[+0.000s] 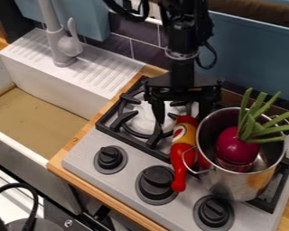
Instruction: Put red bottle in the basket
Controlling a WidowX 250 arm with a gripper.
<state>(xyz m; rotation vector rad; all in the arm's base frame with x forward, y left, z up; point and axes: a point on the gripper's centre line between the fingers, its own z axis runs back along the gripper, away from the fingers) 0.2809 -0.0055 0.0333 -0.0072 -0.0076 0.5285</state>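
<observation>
The gripper hangs over the stove's back part, its two fingers spread apart. Just below and between them is the wide end of the red bottle, which has a yellow-orange band. The bottle lies over the stove's front part against the left side of a metal pot, its narrow red tip toward the knobs. I see no contact that shows a grip on it. No basket can be made out; the open container is the metal pot, holding a round purple-red vegetable with green stalks.
Three black knobs line the stove's front, with the middle knob close to the bottle's tip. Black burner grates rise around the pot and bottle. At the left are a sink and a grey faucet. A wall stands behind the stove.
</observation>
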